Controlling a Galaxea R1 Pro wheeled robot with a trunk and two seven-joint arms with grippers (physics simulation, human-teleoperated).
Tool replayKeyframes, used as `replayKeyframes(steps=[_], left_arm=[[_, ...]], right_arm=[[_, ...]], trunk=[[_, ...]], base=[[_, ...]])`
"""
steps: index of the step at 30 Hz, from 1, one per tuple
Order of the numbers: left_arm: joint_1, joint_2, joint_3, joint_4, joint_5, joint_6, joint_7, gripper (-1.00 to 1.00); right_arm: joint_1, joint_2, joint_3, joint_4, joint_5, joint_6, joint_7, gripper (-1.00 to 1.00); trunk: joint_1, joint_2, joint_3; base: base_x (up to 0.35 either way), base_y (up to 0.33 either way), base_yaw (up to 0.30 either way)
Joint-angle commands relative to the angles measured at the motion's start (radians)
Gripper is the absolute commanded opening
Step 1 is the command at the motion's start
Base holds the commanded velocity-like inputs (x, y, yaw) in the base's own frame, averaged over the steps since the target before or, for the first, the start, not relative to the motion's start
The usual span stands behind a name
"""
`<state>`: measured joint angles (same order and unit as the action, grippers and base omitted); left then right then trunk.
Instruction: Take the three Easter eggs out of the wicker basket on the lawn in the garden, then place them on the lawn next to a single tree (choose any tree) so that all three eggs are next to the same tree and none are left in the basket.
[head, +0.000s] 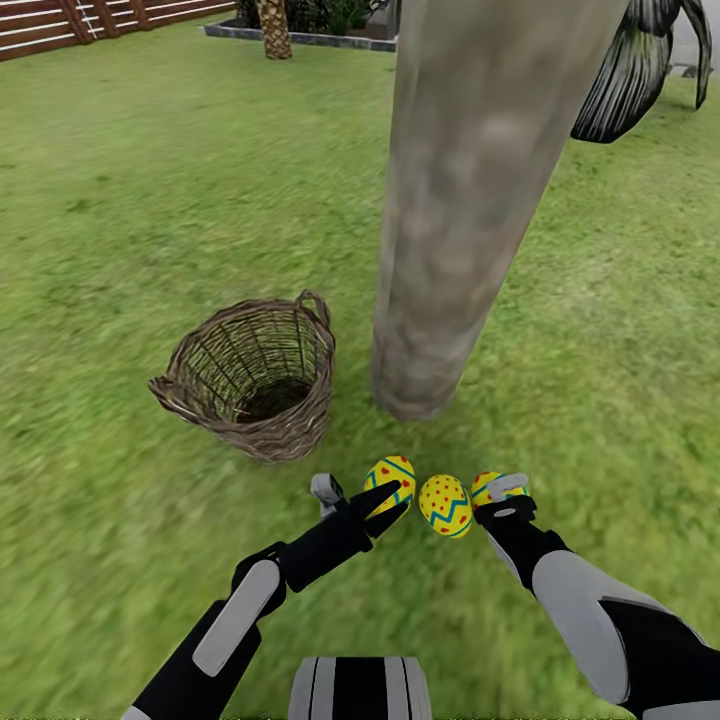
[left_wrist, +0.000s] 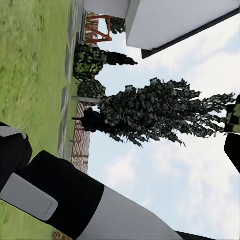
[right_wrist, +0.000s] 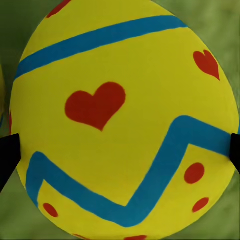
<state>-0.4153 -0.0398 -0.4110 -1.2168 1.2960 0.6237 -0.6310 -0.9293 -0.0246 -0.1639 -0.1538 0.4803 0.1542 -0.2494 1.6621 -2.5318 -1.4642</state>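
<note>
Head view: three yellow Easter eggs with red dots and blue zigzag bands lie in a row on the mottled green lawn, just in front of the thick grey-brown mottled tree trunk. Left egg, middle egg, right egg. All three sit near the foot of the same tree.

The round brown woven wicker basket stands on the grass beside the trunk, tilted slightly; its dark bottom looks bare of eggs, so unloading seems complete.

Left claw: black fingers spread, tips touching or overlapping the left egg; contact cannot be confirmed. Its wrist camera points off at sky, a dark columnar tree and a white house.

Right claw: right wrist view has the egg very close, with a dark fingertip at each flank. The jaws bracket the egg; whether they pinch it or have let go, I cannot tell.

Judgement: task near its end, release and withdrawal remaining.

Risks:
- Right claw lifting away while gripping would carry the egg off the lawn.
- A sideways retreat could knock the right egg into the middle one; eggs roll easily.
- Left fingers, close to the left egg, could nudge it on withdrawal.
</note>
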Motion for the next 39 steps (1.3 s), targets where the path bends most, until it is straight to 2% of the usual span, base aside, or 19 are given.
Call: replayKeyframes(steps=[1,10,11,25,39], left_arm=[[0.0,0.0,0.0,0.001,0.008,0.007,0.001,1.0],[0.0,0.0,0.0,0.001,0.008,0.007,0.0,1.0],[0.0,0.0,0.0,0.001,0.008,0.007,0.0,1.0],[0.0,-0.002,0.0,0.002,0.008,0.007,0.0,1.0],[0.0,-0.015,-0.002,0.043,0.008,0.007,0.001,1.0]], right_arm=[[0.0,0.0,-0.006,-0.001,0.011,0.005,0.0,-1.0],[0.0,-0.001,-0.007,-0.001,0.011,0.005,0.0,-1.0],[0.0,-0.001,-0.007,-0.001,0.011,0.005,0.0,1.0],[0.0,-0.003,-0.008,-0.003,0.009,0.005,0.001,1.0],[0.0,0.002,-0.008,-0.004,0.009,0.001,0.002,1.0]], trunk=[[0.0,0.0,-0.005],[0.004,-0.002,-0.035],[0.004,-0.002,-0.035],[0.004,-0.002,-0.035],[-0.002,0.001,0.019]], base=[[0.0,0.0,0.0],[0.0,0.0,0.0],[0.0,0.0,0.0],[0.0,0.0,0.0],[0.0,0.0,0.0]])
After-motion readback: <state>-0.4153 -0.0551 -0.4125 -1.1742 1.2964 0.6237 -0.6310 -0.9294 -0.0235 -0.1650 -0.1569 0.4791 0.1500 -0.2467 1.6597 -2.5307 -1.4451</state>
